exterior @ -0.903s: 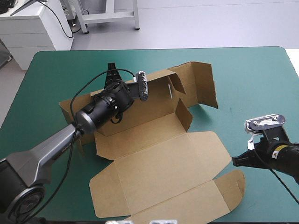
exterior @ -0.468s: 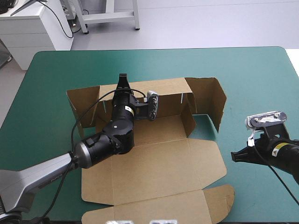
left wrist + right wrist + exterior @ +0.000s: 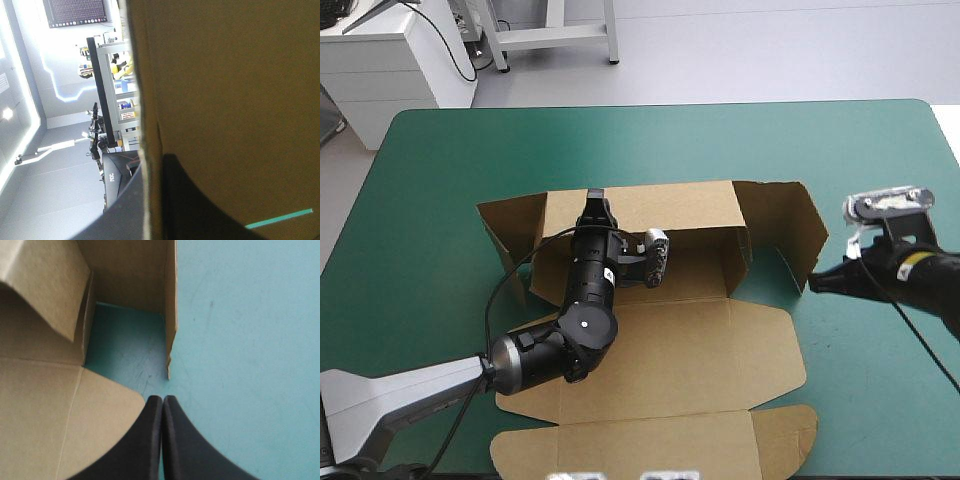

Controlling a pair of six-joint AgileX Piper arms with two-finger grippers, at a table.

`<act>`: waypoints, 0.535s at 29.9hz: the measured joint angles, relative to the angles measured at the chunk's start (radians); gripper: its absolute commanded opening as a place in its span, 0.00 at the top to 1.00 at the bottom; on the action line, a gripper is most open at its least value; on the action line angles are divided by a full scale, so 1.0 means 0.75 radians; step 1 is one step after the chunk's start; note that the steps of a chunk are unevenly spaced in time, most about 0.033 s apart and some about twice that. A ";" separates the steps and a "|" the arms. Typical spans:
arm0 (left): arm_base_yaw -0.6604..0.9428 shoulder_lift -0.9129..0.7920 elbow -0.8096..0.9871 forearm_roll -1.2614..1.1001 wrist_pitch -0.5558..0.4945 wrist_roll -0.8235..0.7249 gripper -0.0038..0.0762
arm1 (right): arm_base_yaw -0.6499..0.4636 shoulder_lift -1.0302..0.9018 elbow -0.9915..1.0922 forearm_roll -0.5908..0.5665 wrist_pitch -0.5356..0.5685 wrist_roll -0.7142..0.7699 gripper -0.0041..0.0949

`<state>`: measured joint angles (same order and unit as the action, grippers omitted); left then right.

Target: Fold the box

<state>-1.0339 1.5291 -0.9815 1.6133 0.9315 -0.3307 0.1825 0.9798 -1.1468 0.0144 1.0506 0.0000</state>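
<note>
Left gripper (image 3: 597,203) is clamped on the box (image 3: 660,350), on the top edge of its back wall (image 3: 670,205), a bit left of that wall's middle. From the high view you only get the arm lying across the board with its tip at that edge. The left wrist view is what shows the grip, with the brown edge running between the two black fingers (image 3: 200,200), one each side.

Right gripper (image 3: 817,285) is pinched together on nothing; in its own wrist view the fingertips (image 3: 152,425) meet in a point. It's well above the teal-green cover (image 3: 470,150), just off the near bottom corner of the right side wing (image 3: 795,225). It's close, but there's a small gap, which you can't really judge from above.

The high view gives the whole layout: box mid-table, back wall and both end wings raised (left wing (image 3: 505,225) too), rest of the sheet flat toward the near edge
</note>
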 measured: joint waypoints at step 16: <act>-0.006 0.000 0.001 0.006 0.014 -0.006 0.96 | 0.000 0.898 -0.924 -0.019 0.114 -0.008 0.98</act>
<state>-1.0386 1.5291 -0.9808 1.6176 0.9417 -0.3355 0.1825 1.6532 -1.8394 0.0000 1.1360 -0.0063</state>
